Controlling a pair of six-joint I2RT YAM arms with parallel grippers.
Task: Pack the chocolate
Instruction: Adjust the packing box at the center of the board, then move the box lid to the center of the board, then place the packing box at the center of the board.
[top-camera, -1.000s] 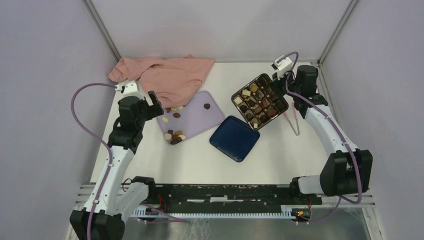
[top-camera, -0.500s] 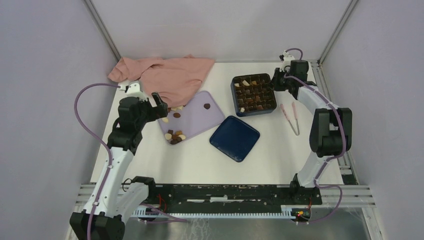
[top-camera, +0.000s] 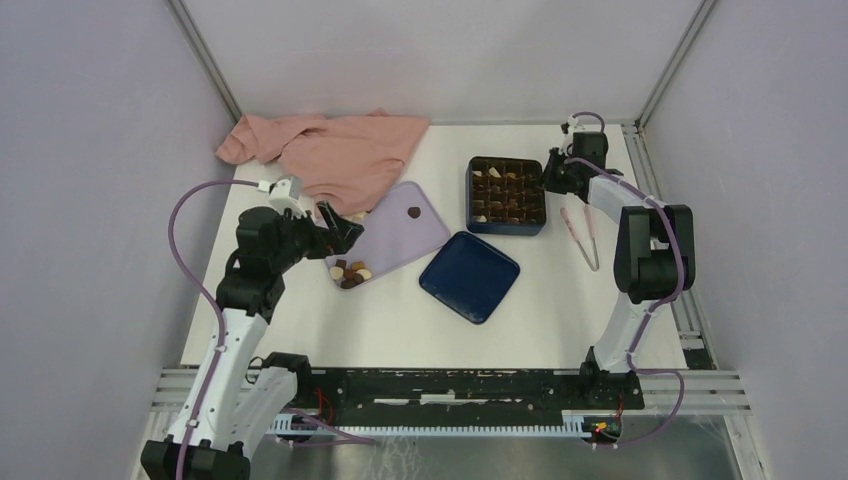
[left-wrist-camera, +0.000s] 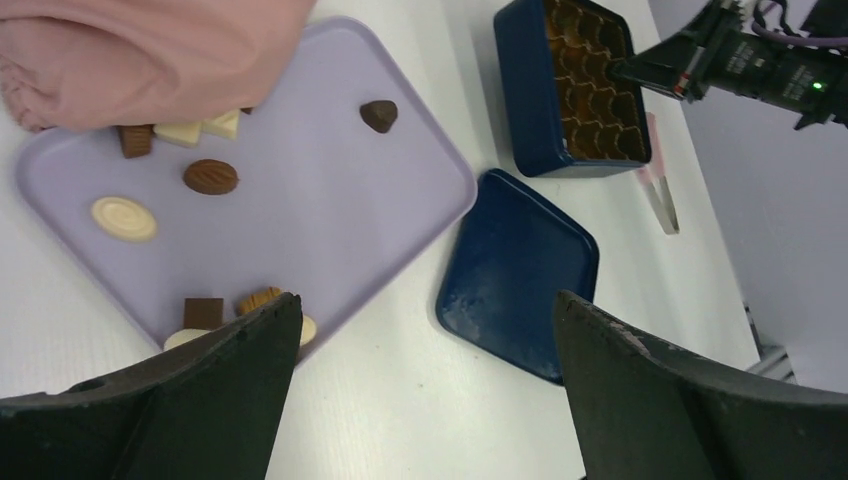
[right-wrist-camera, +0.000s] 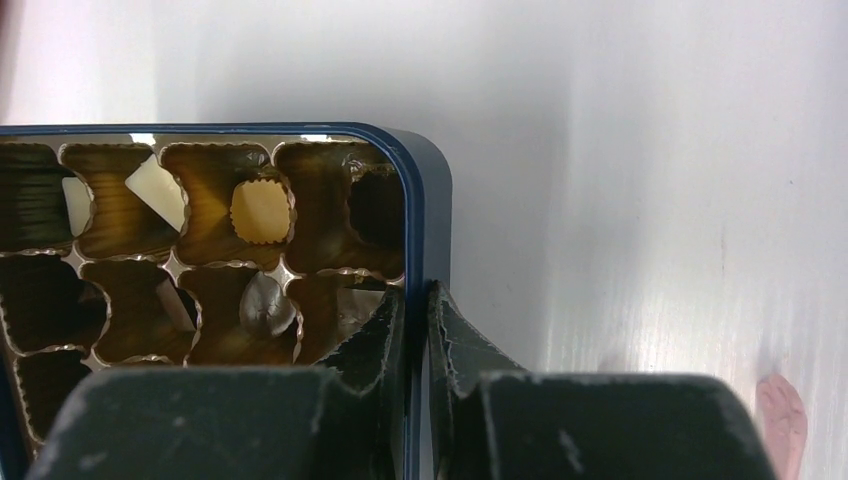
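Blue box (right-wrist-camera: 415, 200), wall pinched by right tool (right-wrist-camera: 418, 320), likely to steady it; chocolate (left-wrist-camera: 210, 177) loose on tray (left-wrist-camera: 330, 200) beneath spread left tool (left-wrist-camera: 422, 300), awaiting pickup.

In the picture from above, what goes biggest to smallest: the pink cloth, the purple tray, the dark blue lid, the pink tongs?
1. crumpled pink cloth
2. lilac flat tray, partly under the cloth
3. dark blue square lid
4. thin pink tongs

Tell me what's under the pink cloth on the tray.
The pink cloth covers a corner of the lilac tray. At least three chocolates peek out at its hem, one brown, two white. Anything farther under is hidden.
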